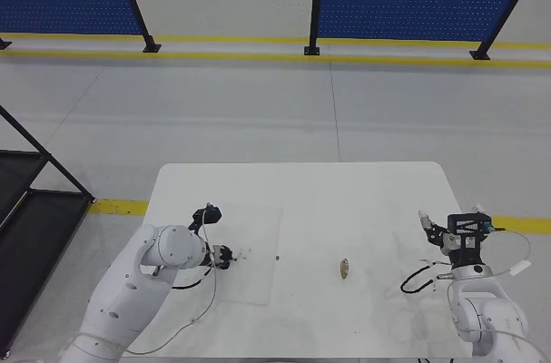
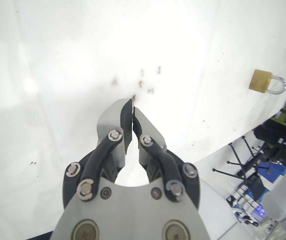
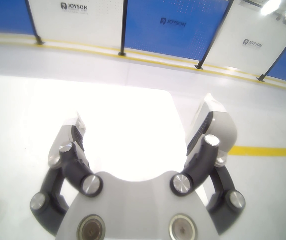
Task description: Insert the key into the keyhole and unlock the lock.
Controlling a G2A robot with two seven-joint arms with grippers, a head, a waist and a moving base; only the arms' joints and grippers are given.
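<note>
Since my left pincer is pressed together on a thin metal sliver that I take for the key, with only its tip past the pads, I judge it light, stiff and slippery, apt to twist unless gripped flat. The lock, brass and probably dense, stands upright on the table, well apart. My right pincer, spread wide, should take its body.
</note>
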